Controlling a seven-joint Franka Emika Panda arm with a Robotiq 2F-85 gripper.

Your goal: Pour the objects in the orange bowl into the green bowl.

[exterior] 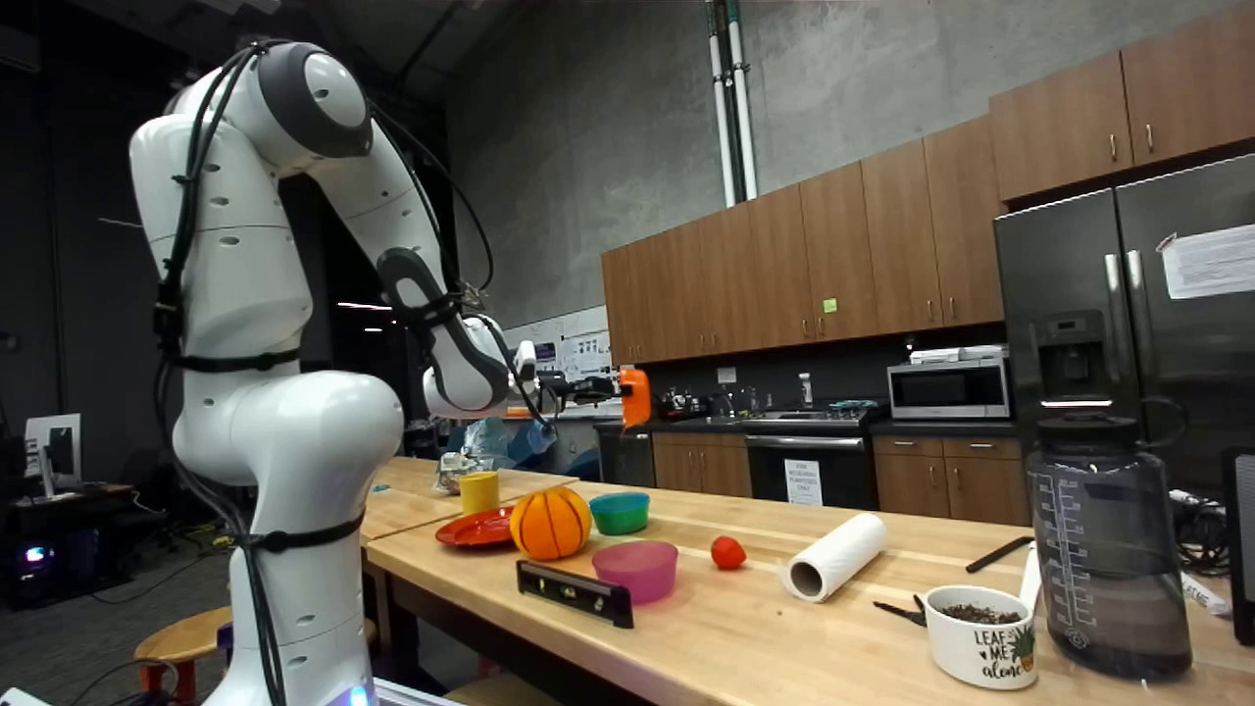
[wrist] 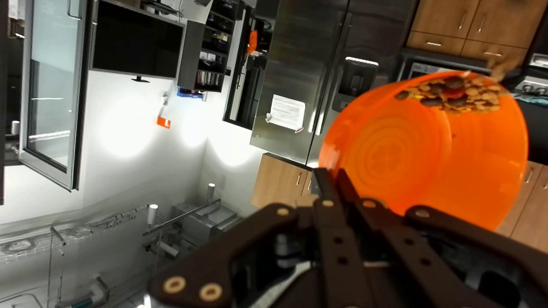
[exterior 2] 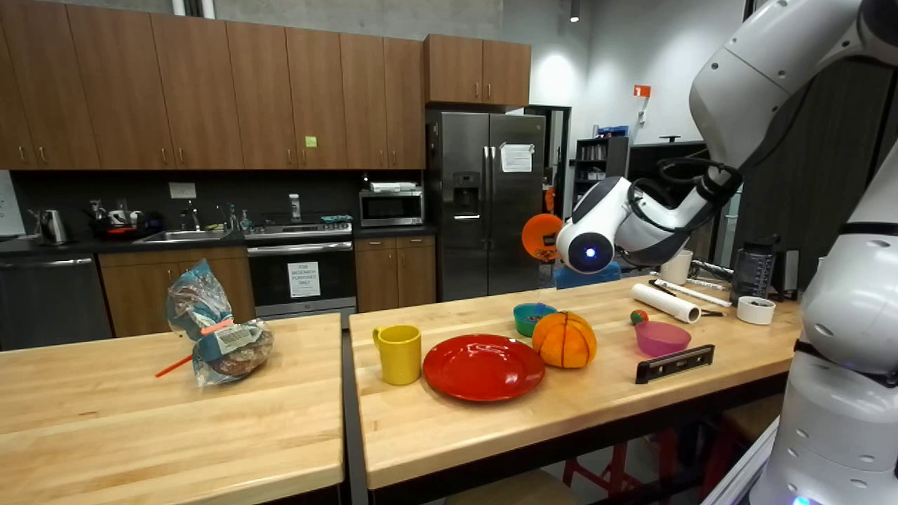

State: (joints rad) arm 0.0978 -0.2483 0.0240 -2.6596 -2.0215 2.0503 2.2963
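Wooden table [exterior: 706,632] with green bowl [exterior: 620,517], brown cabinets [exterior 2: 259,98], steel fridge [exterior 2: 477,217]

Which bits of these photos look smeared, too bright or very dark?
Wrist view: the pieces just outside the orange bowl are smeared, perhaps from falling; the white wall has washed-out patches. In an exterior view, the background at the picture's left is nearly black; in an exterior view, a small blue light glares white at its centre.

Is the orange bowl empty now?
No: in the wrist view, a cluster of small mixed pieces lies inside the tilted orange bowl, up against its rim.
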